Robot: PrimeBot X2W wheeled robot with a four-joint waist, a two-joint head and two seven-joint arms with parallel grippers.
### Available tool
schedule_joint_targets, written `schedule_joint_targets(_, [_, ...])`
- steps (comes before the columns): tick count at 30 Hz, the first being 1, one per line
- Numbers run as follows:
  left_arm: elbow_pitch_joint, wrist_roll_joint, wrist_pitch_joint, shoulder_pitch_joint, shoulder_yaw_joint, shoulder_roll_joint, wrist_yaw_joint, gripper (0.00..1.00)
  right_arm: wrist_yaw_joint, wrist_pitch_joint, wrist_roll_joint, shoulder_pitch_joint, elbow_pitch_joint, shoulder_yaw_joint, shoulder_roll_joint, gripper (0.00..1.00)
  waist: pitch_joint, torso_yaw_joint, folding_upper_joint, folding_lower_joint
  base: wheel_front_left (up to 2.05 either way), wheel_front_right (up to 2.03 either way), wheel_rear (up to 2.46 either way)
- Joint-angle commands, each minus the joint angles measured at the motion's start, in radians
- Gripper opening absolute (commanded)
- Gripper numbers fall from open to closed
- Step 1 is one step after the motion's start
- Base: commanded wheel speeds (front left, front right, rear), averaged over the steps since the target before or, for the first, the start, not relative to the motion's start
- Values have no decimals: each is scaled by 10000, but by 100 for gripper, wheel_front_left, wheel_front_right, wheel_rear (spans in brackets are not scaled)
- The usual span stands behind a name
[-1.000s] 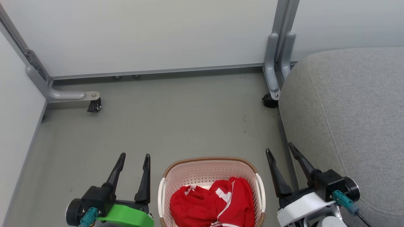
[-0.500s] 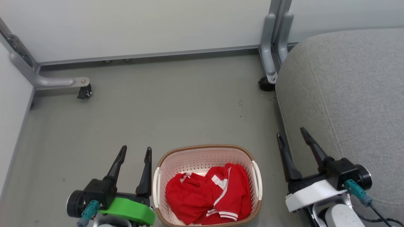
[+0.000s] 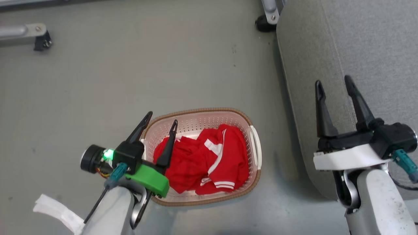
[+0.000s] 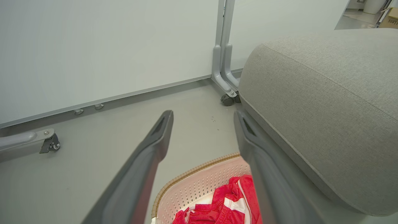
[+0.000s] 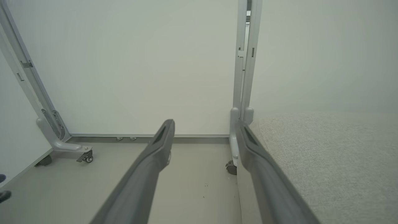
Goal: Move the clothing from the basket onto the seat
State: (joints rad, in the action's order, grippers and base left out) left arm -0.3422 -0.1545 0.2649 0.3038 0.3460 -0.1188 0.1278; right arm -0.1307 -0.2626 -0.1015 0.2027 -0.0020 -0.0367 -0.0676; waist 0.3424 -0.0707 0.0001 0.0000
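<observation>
Your seat [image 3: 369, 49] is the biggest thing here, a grey cushion running down the right side. The part you can see is bare, so I judge the job barely begun. It stands higher than the floor [image 3: 130, 71], so anything taken from below must rise and cross to the right.

The basket [image 3: 196, 111] sits on that floor near the seat's side, with a strip of floor between them. It is low and roughly between your two arms, probably so that either can reach in. The clothing [image 3: 202, 160] lies bunched inside it, red with white stripes, heaped across the middle and towards the near wall.

Your left fingers [image 3: 169, 140] are spread apart with nothing between them. In the head view they hang over the basket's left end, one tip above the rim and the other above the left edge of the red heap. You can't tell from here how much height separates them from the cloth. From the left wrist, the clothing shows low between the two fingers, beneath them and not in their gap.

Your right fingers [image 3: 322, 111] are likewise apart and empty. They are raised over the seat's edge, well apart from the clothing, which looks to me like a waiting posture.
</observation>
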Motion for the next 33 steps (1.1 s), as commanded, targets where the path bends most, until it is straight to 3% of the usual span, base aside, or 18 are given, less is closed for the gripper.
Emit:
schedule_joint_targets(1, [-257,83,-7,578,252,-275,45,100,-1,-34,29,411,-154,39,68,100,2103,-650,-1,0,0,0,0])
schedule_joint_targets(3, [-1013,-237,-6,1465,985,-634,45,100,-1,-34,84,941,-393,41,94,100,2952,-793,-1,0,0,0,0])
schedule_joint_targets(9, [-2785,-631,-7,3124,3049,-1442,45,100,-1,-34,1,1729,-695,-90,135,100,4156,-1087,-1,0,0,0,0])
schedule_joint_targets(17, [-4794,-1684,-680,5129,6121,-1906,38,100,-1,-34,-665,2249,-1041,-132,175,100,5100,-1679,-1,0,0,0,0])
schedule_joint_targets(25, [-5890,-1560,-859,6912,8054,-2141,38,100,-1,-34,-744,2343,-1229,-549,176,100,5907,-2065,-1,0,0,0,0])
schedule_joint_targets(33, [-6521,-1760,-1552,7833,9112,-2018,39,100,-1,-34,-837,2528,-1240,-833,173,100,6392,-2261,-1,0,0,0,0])
